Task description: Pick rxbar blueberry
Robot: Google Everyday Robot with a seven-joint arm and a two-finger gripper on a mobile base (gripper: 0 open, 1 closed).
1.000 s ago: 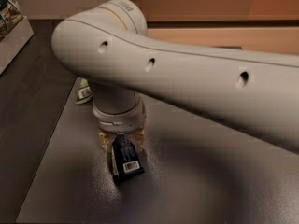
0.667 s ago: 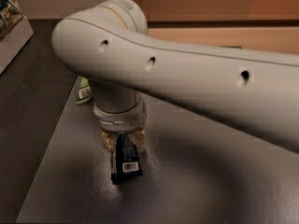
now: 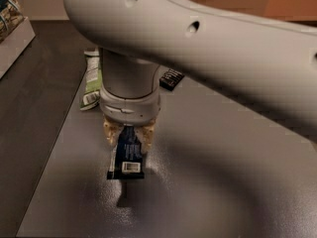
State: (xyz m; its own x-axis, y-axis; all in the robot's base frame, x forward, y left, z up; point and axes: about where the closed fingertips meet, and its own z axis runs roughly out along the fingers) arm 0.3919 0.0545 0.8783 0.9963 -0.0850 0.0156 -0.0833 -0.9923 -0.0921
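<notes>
The rxbar blueberry (image 3: 128,155) is a dark navy wrapper with small white text and a white barcode label near its lower end. My gripper (image 3: 129,135) points straight down over the grey table (image 3: 223,192) and is shut on the bar's far end. The bar sticks out roughly level from the tan fingertips (image 3: 113,133), its lower edge above the table, with a small shadow beneath it. My large white arm fills the top of the view.
A green-and-white snack bag (image 3: 91,81) lies behind the gripper to the left. A small black bar wrapper (image 3: 172,78) lies behind to the right. A white shelf with packaged goods (image 3: 12,26) stands at the far left. The table's left edge runs diagonally.
The gripper has risen with the blue bar held in it. The bar now is held off the table instead of lying on it. The view has not shifted.
</notes>
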